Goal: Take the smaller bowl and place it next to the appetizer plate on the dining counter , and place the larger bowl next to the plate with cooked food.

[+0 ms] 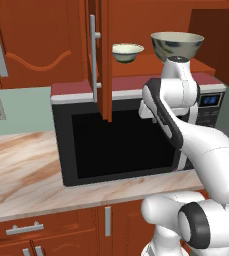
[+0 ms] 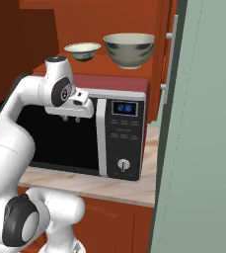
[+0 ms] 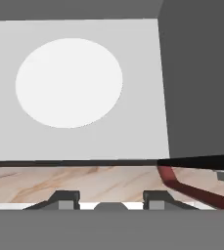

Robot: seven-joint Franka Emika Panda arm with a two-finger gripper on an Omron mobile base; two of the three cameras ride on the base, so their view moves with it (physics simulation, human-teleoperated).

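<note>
A: Arm pose?
B: Rising from the base, bent at the elbow, wrist up in front of the microwave (image 2: 119, 138); hand turned downward, gripper (image 2: 71, 118) hanging before the dark microwave door, above the marbled wall counter (image 1: 21, 175).

A: Fingers?
B: Set partly apart, nothing between the fingertips (image 3: 64, 200) in the hand view; empty gap. From the right base view just two short stubs under the hand, too small to judge.

A: Seen past the fingers?
B: Looking down into the microwave's pale interior, white round turntable (image 3: 68, 83) on its floor, strip of marbled counter below.

A: Bowls?
B: Both in the open upper cabinet, above the microwave. The smaller bowl (image 1: 127, 52) to the left, the larger bowl (image 1: 177, 46) to the right, upright, apart from each other. Well above the gripper, untouched.

A: Cabinet door?
B: Open, red-brown door (image 1: 102, 55) edge-on, left of the smaller bowl
</note>
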